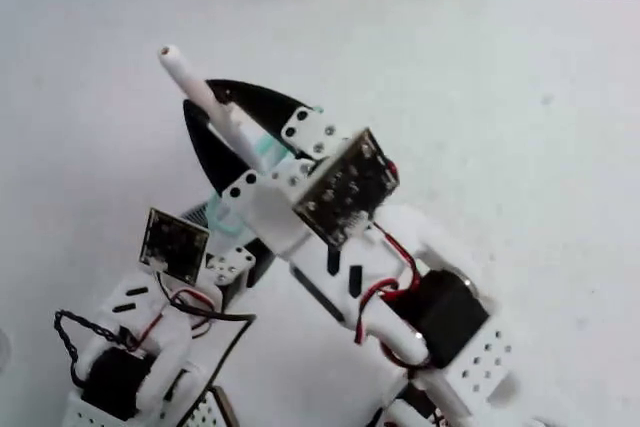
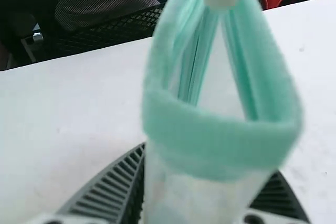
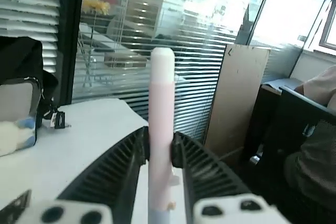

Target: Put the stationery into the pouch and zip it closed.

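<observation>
Right wrist view shows my right gripper (image 3: 160, 139) clamped on the pen (image 3: 161, 93), jaws nearly together on the barrel, with most of the pen standing out beyond them. My left gripper (image 2: 210, 169) has its jaws about half apart. They look pressed against both sides of the pouch (image 2: 220, 140) at its near end, which bows the mint-green mouth open. In the high view the pouch lies on the table (image 1: 500, 67) at about 10 o'clock from the middle, with my left gripper at its 7 o'clock end. The pen's lower end hangs over the far end of that mouth, and I cannot tell whether it is inside. Its free end slants off toward 10 o'clock, well past the pouch.

I see 3 risks from here:

1. If I let go at this tilt, the long overhang would likely lever the pen over the rim and send it rolling across the table.
2. The pen's end could snag the soft rim as I push and drag the pouch out of my left hold, which is only a squeeze on thin fabric.
3. If my left jaws ease, the mouth collapses and the pen lands on top.

Any length left poking out would also block the zip.
</observation>
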Robot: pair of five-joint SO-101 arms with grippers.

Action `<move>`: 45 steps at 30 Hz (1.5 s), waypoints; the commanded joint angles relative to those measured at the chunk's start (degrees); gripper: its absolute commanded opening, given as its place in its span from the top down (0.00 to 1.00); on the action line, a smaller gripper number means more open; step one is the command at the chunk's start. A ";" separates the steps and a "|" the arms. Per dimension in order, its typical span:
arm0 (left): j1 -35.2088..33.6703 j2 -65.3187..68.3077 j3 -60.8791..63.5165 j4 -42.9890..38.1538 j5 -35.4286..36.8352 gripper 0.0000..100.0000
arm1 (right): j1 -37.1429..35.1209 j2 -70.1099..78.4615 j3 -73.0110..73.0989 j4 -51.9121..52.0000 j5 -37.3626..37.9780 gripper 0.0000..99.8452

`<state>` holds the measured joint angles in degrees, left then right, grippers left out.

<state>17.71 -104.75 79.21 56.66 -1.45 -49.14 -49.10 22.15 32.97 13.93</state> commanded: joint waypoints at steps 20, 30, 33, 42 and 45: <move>-3.38 0.04 0.88 -3.34 -0.18 0.74 | -0.04 -12.18 13.10 6.20 3.96 0.73; -3.03 0.04 0.88 -3.16 -0.26 0.78 | 24.31 -2.95 -0.70 10.95 -11.16 0.76; -2.95 0.04 0.88 -3.16 -0.62 0.83 | 29.41 4.88 -6.77 17.45 -11.87 0.76; -2.95 -0.04 0.88 -3.43 -0.62 0.85 | 23.69 8.31 -3.25 26.59 -1.76 0.87; -2.95 -0.04 0.88 -3.43 -0.62 0.85 | 18.86 3.12 6.33 18.86 -0.44 0.85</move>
<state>14.55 -104.57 80.35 54.73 -1.45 -26.55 -41.54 22.59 57.67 12.00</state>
